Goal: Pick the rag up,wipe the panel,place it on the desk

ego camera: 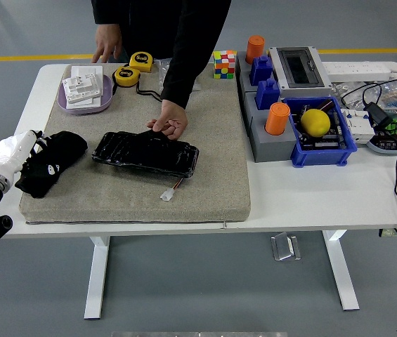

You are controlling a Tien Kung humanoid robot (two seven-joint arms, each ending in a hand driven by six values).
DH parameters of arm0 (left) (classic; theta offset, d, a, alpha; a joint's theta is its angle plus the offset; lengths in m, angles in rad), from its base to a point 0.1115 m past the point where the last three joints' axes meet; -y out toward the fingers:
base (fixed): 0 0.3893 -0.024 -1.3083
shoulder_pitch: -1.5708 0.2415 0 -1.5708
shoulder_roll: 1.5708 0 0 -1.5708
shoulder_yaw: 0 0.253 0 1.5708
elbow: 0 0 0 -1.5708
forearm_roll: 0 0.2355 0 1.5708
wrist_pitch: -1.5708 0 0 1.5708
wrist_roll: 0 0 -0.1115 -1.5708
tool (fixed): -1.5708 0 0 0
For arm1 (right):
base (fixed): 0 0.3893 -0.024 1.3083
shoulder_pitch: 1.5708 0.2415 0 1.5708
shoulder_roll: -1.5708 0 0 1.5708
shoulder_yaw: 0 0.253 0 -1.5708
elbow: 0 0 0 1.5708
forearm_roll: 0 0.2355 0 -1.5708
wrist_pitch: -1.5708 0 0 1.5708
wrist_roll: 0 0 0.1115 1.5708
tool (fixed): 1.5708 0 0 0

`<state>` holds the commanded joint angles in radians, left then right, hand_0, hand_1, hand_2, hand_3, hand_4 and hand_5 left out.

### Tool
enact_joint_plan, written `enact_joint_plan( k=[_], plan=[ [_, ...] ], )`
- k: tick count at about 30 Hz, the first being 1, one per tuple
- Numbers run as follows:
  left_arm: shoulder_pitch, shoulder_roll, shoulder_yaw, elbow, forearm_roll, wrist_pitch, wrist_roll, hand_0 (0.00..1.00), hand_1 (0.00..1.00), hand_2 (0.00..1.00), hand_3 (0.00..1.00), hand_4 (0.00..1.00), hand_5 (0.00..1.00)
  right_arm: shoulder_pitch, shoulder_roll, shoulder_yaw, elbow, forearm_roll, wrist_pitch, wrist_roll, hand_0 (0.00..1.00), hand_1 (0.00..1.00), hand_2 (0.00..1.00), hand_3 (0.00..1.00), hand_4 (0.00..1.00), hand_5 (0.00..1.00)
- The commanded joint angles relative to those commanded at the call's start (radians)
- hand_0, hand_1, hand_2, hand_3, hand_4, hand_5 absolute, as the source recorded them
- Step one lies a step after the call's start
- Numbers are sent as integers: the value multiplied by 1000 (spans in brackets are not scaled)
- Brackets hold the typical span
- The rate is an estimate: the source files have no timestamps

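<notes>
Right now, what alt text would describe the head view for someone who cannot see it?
A robot's left hand rests on a black rag at the left end of a grey mat, while a person's hand steadies a black panel mid-mat.

A white worktop (303, 203) carries a grey mat (205, 168). Right of the mat stand a grey block (265, 140) and a blue bin (321, 151).

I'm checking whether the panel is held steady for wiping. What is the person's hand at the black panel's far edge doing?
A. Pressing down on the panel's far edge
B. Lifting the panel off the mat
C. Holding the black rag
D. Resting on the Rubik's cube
A: the person's hand rests on the far edge of the flat black panel, which lies flat on the grey felt mat; the black rag sits apart at the mat's left end.
</notes>
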<state>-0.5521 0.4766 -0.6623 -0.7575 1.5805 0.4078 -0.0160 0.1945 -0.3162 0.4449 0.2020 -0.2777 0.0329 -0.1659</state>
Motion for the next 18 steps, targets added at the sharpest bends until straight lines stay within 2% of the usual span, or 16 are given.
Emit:
enact_joint_plan(
  k=[1,12,18],
  plan=[
    [0,0,0,-1,0,-1,1,315,228,507,560,534,12,0,0,-1,0,0,0,0,784,711,723,669,998,512],
    [0,11,-10,-13,-2,-3,-2,311,221,508,562,515,2,0,3,-7,0,4,0,0,784,711,723,669,998,512],
    [0,24,-36,-50,14,-12,6,310,217,508,562,511,2,2,7,-12,0,7,0,0,784,710,723,669,998,510]
  ],
)
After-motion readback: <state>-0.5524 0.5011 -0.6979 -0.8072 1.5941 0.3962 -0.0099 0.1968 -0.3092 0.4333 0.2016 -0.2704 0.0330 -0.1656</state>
